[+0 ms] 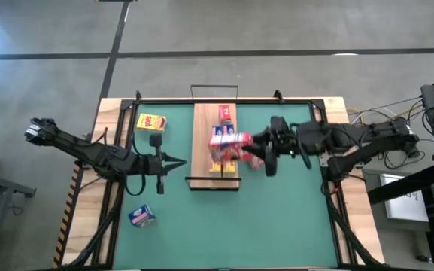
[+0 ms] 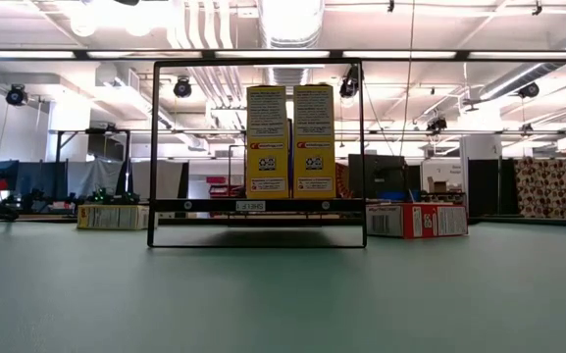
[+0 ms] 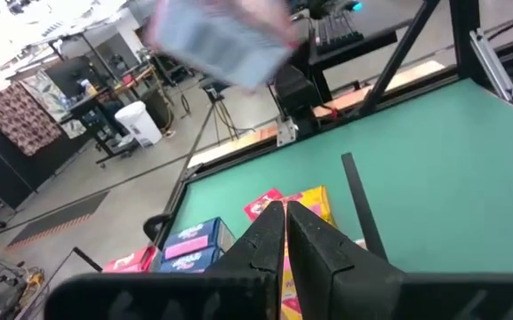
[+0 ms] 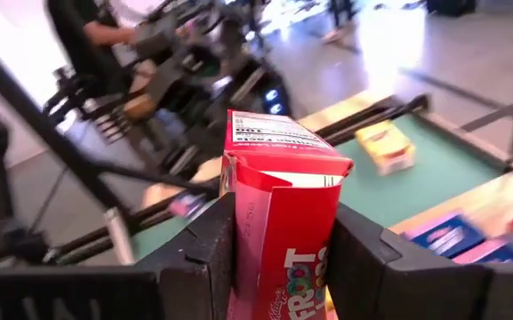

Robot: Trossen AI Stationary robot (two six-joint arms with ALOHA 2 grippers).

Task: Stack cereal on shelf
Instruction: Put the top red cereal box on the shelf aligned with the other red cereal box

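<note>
The right gripper [image 4: 278, 258] pinched a red box [image 4: 283, 213] above the shelf [image 1: 201, 143]; the left gripper [image 1: 177, 162] sat pressed together beside the shelf.

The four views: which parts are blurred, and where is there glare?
High view: the red box held by the right gripper over the shelf is smeared. Left wrist view: a pale blur fills the top, and the left gripper is sharp. Right wrist view: the box is sharp, the background blurred and bright. Low view: ceiling lights glare, and a soft shadow lies under the shelf.
</note>
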